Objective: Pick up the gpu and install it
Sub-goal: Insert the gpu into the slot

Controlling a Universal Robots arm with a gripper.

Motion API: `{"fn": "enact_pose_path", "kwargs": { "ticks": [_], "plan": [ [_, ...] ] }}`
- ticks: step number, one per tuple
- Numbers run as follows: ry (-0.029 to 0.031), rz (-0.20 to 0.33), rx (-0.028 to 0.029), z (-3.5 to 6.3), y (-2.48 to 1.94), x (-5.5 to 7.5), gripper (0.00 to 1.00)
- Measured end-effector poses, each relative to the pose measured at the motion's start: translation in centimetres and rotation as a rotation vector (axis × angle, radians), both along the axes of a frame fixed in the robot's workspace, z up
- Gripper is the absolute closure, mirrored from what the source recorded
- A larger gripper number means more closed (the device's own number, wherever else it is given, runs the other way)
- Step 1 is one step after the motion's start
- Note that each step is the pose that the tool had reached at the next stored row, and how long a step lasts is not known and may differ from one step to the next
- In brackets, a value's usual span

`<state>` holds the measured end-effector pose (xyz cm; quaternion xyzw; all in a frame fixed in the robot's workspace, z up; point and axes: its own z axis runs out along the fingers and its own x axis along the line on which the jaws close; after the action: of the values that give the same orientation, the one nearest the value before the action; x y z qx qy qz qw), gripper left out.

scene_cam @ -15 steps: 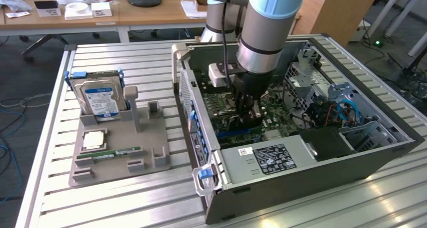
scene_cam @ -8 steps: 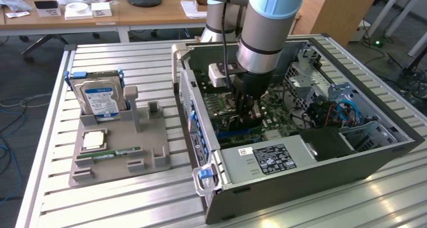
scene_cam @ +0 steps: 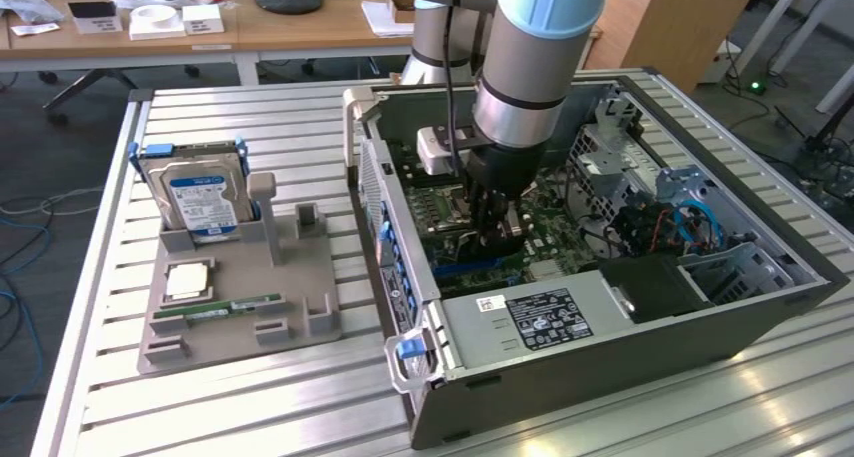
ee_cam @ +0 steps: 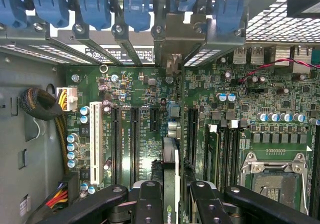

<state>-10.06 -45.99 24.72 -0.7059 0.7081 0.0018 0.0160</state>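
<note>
Green circuit-board motherboard (ee_cam: pixel 150 103) covers the floor of the open grey metal computer case (scene_cam: pixel 601 367), and the robot arm's black two-fingered gripper (ee_cam: pixel 175 199) reaches down into it. Around the gripper stand a long white expansion slot (ee_cam: pixel 95 134), several black expansion slots (ee_cam: pixel 135 139), a row of blue plastic latches (ee_cam: pixel 95 8) along the case's rear edge, a sleeved cable bundle (ee_cam: pixel 42 103) and the silver processor socket (ee_cam: pixel 275 176). The jaws are drawn narrow, clamping the gpu (ee_cam: pixel 169 159), a thin black card seen edge-on. It stands upright over the board between two black slots; whether it has entered a slot I cannot tell. On the exterior view's left, a grey moulded tray (scene_cam: pixel 240 327) holds a silver hard drive with blue label (scene_cam: pixel 200 202) and a slim green RAM stick (scene_cam: pixel 220 307).
</note>
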Motion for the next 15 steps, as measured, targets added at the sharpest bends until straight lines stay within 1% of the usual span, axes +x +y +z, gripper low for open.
{"fn": "enact_pose_path", "kwargs": {
  "ticks": [15],
  "plan": [
    [-0.0001,0.000,0.0001,-0.08,0.00,0.00,0.74]
  ]
}}
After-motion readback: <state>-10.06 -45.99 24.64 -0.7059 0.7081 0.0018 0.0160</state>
